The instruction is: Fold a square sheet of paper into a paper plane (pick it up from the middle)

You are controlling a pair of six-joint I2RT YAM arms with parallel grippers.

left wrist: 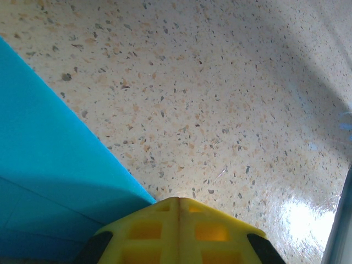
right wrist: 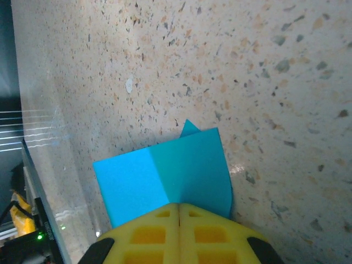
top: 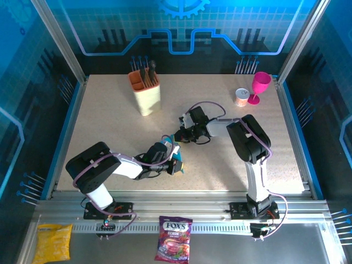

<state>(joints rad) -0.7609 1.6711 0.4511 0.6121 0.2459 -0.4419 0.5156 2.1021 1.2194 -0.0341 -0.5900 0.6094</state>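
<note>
The creased cyan paper point(right wrist: 165, 170) sits over the speckled desk point(top: 110, 126), at the tips of the left hand point(left wrist: 179, 201) and right hand point(right wrist: 179, 206), both pressed together. Near the bases, a candy bag point(top: 174, 237) reads "FOX'S".

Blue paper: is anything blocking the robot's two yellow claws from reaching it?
Nothing visible does. The folded cyan-blue paper sheet sits right at the closed tips of the right gripper, and its edge runs up to the shut left gripper. Around it lies speckled beige tabletop.
</note>
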